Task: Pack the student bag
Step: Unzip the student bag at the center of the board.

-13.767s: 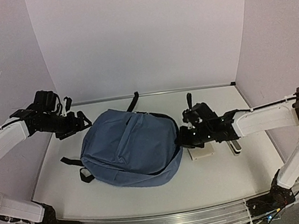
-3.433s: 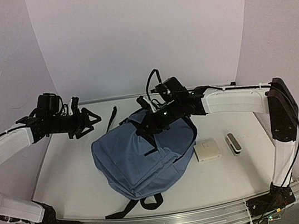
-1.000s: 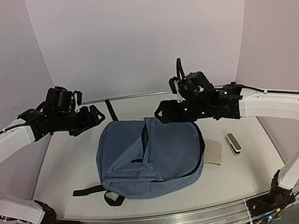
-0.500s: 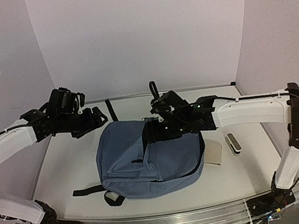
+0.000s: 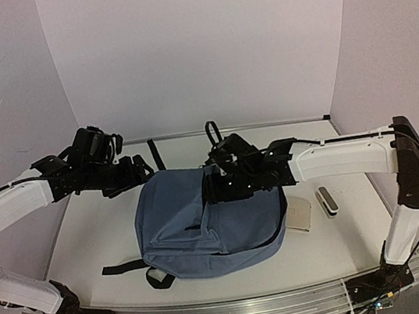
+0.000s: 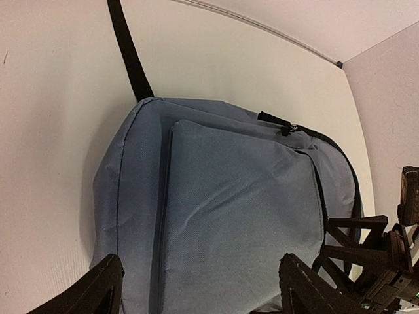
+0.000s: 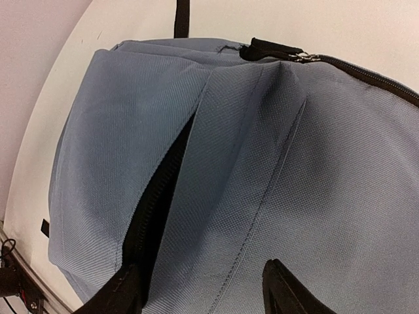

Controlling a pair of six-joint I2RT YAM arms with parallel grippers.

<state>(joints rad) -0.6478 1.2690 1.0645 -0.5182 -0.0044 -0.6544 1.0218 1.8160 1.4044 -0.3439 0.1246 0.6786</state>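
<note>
right claw point(image 5: 211, 191): jaws partly apart, low over the far top part of the student bag point(image 5: 204, 225); in the wrist view its two fingers point(image 7: 283, 291) straddle blue fabric just beside a dark slit in the bag's front. nothing is lifted in it, and i cannot tell whether the tips touch the cloth.
left claw point(image 5: 140, 170): jaws wide apart and holding nothing; it hangs above the desk point(image 5: 87, 238) at the bag's far left corner, apart from the fabric, and looks down on the bag's front panel between its fingers point(image 6: 98, 291).
student bag: lies flat in the middle of the desk, front face up, between the two arms.
front slit point(image 7: 157, 196): gapes open with dark lining inside, running down the middle of the front face.
main zip point(image 7: 298, 57): its metal pulls sit at the far edge of the bag; the black zip line runs on from there around the right side.
far strap point(image 5: 154, 154): black, lying straight on the desk behind the bag, toward the back wall.
near straps point(image 5: 127, 266): black, trailing from the bag's near left corner across the desk.
flat cream box point(image 5: 300, 214): on the desk against the bag's right edge; its left side looks tucked slightly under the fabric.
small grey and white object point(image 5: 326, 201): just right of the cream box, apart from the bag; too small to tell what it is.
</note>
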